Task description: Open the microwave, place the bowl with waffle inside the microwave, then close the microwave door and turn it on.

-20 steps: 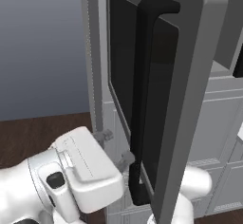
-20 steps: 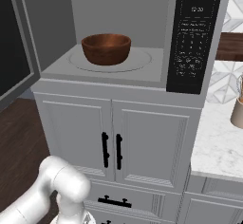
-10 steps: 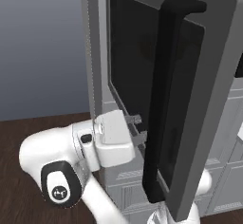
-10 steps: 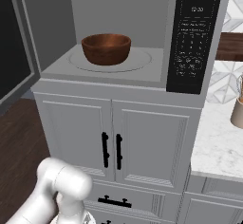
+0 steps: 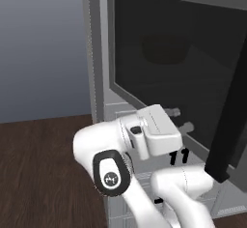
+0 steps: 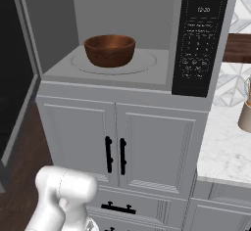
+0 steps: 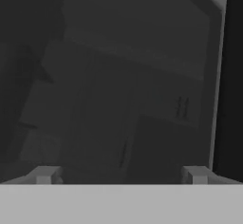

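while your gripper [image 7: 121, 174] stood wide open and empty, the microwave door [image 5: 183, 72] lay just ahead, its handle [image 5: 230, 121] upright.

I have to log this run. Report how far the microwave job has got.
Done: the microwave door is open and the bowl sits inside the microwave. In hand: the open pincer is at the door's glass, apparently to push it shut. Left: closing the door and switching it on.

In the right base view the bowl [image 6: 110, 50] sits inside the microwave [image 6: 122, 34] at the upper centre, left of its keypad panel [image 6: 200, 39]; cabinet doors [image 6: 117, 149] lie below, the microwave door [image 6: 14, 78] swung out at the left edge.
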Motion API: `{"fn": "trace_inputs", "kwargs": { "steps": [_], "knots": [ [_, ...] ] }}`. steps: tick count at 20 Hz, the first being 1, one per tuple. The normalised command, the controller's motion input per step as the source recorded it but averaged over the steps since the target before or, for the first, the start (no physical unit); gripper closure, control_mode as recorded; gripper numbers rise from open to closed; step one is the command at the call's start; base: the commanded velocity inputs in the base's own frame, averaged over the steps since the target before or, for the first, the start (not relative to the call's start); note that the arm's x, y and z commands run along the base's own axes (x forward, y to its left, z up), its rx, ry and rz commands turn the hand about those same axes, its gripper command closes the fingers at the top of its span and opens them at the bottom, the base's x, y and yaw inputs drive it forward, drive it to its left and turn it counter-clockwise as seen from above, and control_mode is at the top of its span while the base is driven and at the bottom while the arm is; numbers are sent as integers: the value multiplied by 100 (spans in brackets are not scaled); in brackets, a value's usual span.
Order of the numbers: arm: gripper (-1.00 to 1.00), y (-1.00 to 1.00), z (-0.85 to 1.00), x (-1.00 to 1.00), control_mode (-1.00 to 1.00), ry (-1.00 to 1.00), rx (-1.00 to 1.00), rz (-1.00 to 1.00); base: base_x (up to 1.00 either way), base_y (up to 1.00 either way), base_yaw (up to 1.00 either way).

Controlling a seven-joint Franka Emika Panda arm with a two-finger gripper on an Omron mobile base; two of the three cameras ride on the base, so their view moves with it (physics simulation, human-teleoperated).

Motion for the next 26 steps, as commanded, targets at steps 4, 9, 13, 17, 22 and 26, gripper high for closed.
{"fn": "trace_inputs", "kwargs": {
  "steps": [4, 9, 13, 17, 22, 26],
  "knots": [
    [-100, -31, 13, 69, -100, -10, 6, 35, 0, 0, 0],
    [-100, -47, 30, 81, -100, -1, 2, 34, 0, 0, 0],
    [-100, -48, 16, 83, -100, 3, 0, 22, 0, 0, 0],
    [-100, -54, 2, 86, -100, 7, 6, 28, 0, 0, 0],
    [-100, -54, 12, 55, -100, 0, 13, 24, 0, 0, 0],
    [-100, -39, 17, 60, -100, 2, 13, 20, 0, 0, 0]
  ]
}}
